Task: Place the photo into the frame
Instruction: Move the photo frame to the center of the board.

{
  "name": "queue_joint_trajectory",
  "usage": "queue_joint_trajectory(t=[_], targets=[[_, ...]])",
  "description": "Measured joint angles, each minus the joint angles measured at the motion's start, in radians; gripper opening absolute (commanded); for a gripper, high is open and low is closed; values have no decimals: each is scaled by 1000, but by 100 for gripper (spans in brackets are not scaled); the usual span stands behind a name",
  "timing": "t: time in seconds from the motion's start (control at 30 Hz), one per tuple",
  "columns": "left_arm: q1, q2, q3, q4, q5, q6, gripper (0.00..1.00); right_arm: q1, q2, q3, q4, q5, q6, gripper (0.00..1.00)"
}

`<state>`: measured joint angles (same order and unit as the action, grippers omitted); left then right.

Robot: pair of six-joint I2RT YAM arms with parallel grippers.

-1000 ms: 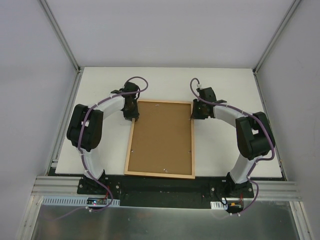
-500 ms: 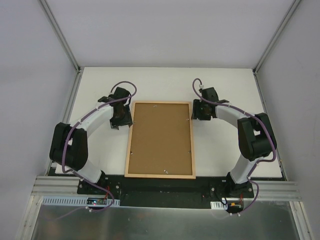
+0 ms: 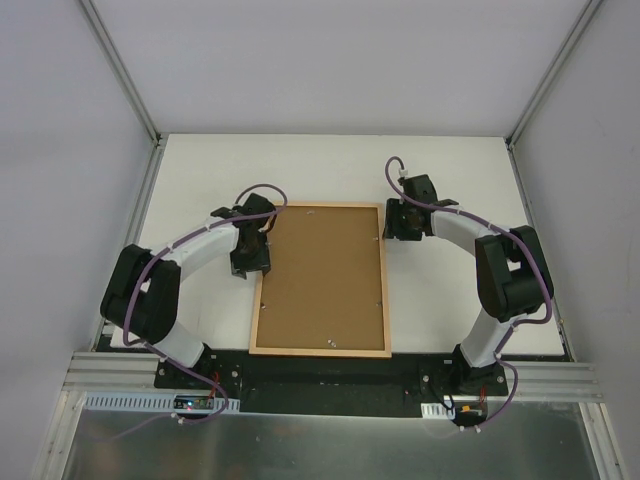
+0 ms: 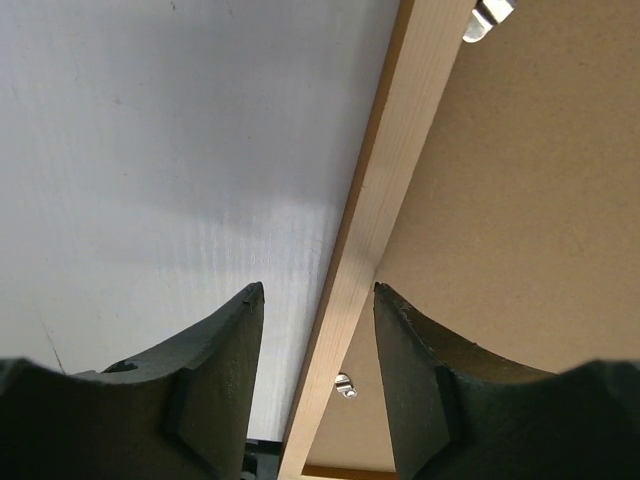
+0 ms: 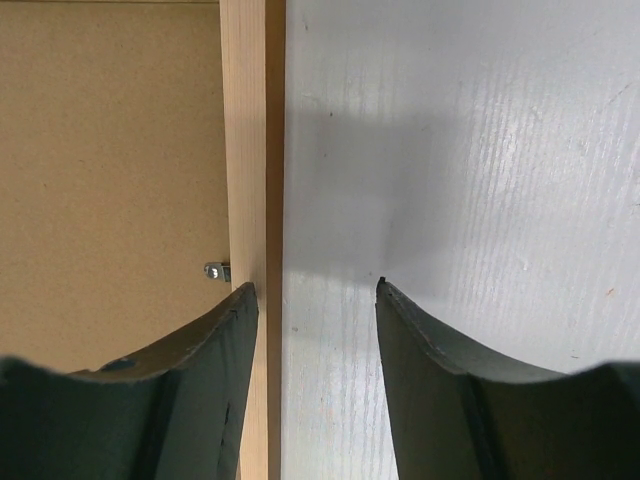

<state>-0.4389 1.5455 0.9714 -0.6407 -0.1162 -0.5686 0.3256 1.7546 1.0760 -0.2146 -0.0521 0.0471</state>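
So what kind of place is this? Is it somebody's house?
Not a house, most likely a robot lab test booth. Plain white walls box in a white table, the left arm and right arm are bolted at its near edge, and a picture frame lies back-up on it.

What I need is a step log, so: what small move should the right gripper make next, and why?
Probably shift the right gripper slightly toward the frame: its open jaws sit mostly over the table, with the rail under one jaw, whereas the left gripper straddles the opposite rail squarely.
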Motion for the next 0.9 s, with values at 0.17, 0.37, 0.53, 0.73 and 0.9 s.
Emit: queue_joint_trajectory(t=[0.17,0.37,0.53,0.73,0.9], targets=[[0,56,0,6,-6,-2,45,0,-2,0,-4,0,0,52],[-8,85,27,-12,-16,-1,43,-1,-5,-3,-7,0,-2,52],[-20,117,62,-54,-50,-10,39,-1,-7,-5,-10,0,-3,52],[-46,178,125,-121,-98,-36,34,-1,-17,-11,-24,4,-5,52],[-80,252,207,-198,-139,-51,29,-1,-33,-24,-36,11,-7,52]])
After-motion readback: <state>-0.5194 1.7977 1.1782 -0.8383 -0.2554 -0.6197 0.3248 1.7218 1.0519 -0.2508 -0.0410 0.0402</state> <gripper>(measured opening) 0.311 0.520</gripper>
